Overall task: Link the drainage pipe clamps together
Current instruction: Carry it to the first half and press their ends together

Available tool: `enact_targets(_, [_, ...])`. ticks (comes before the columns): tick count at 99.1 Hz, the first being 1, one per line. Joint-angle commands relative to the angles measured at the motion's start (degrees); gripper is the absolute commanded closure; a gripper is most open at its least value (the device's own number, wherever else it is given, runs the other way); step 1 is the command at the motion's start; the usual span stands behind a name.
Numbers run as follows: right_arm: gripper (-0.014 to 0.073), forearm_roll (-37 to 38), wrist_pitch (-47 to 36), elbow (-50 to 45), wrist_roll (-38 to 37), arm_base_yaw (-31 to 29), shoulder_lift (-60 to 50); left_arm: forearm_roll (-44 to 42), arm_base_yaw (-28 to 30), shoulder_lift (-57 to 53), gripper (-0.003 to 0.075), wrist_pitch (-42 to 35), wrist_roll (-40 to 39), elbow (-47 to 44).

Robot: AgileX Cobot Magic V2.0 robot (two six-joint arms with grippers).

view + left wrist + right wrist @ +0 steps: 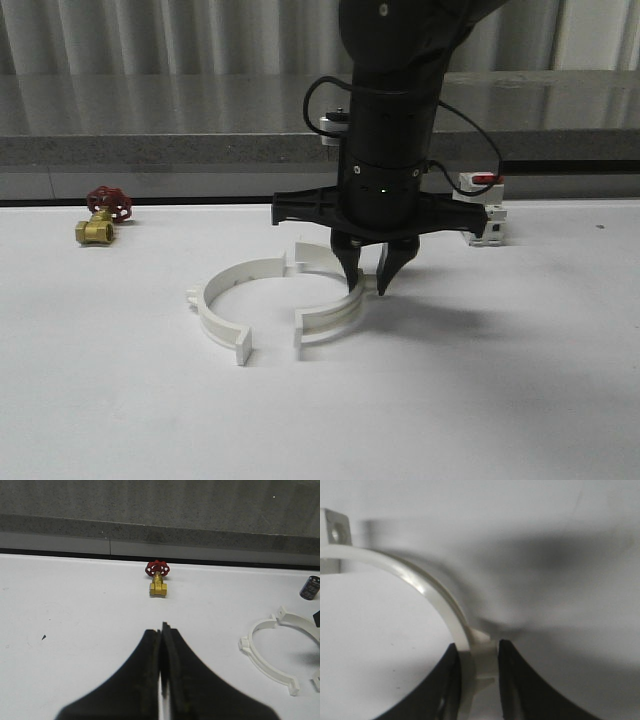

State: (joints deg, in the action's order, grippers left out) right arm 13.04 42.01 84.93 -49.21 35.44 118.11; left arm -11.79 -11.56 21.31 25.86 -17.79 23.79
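Two white drainage pipe clamps lie on the white table [500,400] as facing half-rings with gaps between their ends. The left clamp [222,300] lies free and also appears in the left wrist view [264,655]. My right gripper [367,289] points straight down over the outer side of the right clamp [328,318]. In the right wrist view the gripper [477,644] is shut on this clamp's band [435,597] at a small lug, one finger on each side. My left gripper [163,627] is shut with nothing in it, above bare table and apart from the clamps.
A brass valve with a red handwheel [103,215] sits at the back left, also ahead of the left gripper [157,577]. A white boxy switch with a red top [485,215] stands at the back right. A grey ledge [150,150] runs along the table's far edge.
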Motion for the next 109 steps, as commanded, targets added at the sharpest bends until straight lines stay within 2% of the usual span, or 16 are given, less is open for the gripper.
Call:
enact_targets(1, [0.0463,1.40,-0.22,2.53,-0.40,0.32,-2.72,0.18,-0.04,0.23,0.0741,-3.96,0.06,1.50])
enact_targets(109, [0.0463,-0.24,-0.28,2.58,-2.82,1.13,-2.53,0.18,-0.04,0.23,0.0741,-3.96,0.06,1.50])
